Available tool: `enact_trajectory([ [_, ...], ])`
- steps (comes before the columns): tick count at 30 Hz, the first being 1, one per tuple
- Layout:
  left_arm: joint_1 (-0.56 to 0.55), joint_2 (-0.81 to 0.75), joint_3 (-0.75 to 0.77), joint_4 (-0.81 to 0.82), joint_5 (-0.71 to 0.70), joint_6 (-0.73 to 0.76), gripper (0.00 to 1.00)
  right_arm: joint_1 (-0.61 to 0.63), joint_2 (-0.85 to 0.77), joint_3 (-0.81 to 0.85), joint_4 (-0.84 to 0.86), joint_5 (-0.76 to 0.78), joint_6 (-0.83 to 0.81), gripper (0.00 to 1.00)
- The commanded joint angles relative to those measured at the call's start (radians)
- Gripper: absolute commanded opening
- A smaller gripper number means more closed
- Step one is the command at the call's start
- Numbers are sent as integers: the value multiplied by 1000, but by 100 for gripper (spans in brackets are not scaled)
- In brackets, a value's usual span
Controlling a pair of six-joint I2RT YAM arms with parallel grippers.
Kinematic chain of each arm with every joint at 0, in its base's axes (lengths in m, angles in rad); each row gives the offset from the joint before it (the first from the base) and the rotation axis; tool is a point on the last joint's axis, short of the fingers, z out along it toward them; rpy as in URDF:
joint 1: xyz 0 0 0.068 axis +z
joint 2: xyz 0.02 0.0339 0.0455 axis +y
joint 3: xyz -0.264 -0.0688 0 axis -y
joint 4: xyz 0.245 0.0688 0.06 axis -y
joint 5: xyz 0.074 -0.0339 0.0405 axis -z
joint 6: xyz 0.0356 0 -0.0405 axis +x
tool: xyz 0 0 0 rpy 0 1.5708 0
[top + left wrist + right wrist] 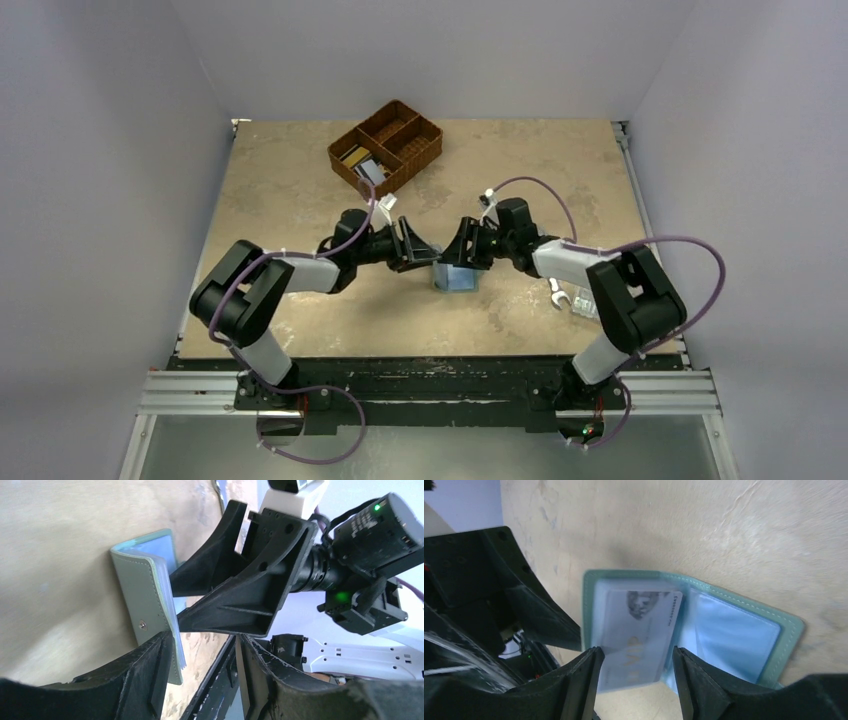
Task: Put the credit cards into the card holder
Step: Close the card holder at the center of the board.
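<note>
The card holder (734, 630) lies open mid-frame in my right wrist view, its lower right corner hidden behind my finger. A white card (639, 630), its print blurred, lies over the left sleeve, between the parted jaws of my right gripper (635, 652). My left gripper (202, 637) is spread too, one finger against the holder's edge.
</note>
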Motion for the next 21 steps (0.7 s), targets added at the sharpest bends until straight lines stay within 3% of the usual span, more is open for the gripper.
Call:
enact_trajectory([
  [1,-66,71,104,79,2,-18,52,-23,-131,28,-174,79,-90,64],
  [7,-134,225,182,183,0,-73,51,-52,-247,64,-471,446,-145,65],
  [10,-152,298,217,216,-3,-82,50,-57,-299,61,-530,565,-143,66],
  [17,-161,405,249,324,15,-136,42,-117,-297,15,-460,513,-156,63],
  [21,-161,374,264,189,-7,-54,33,-121,-287,20,-400,433,-231,60],
])
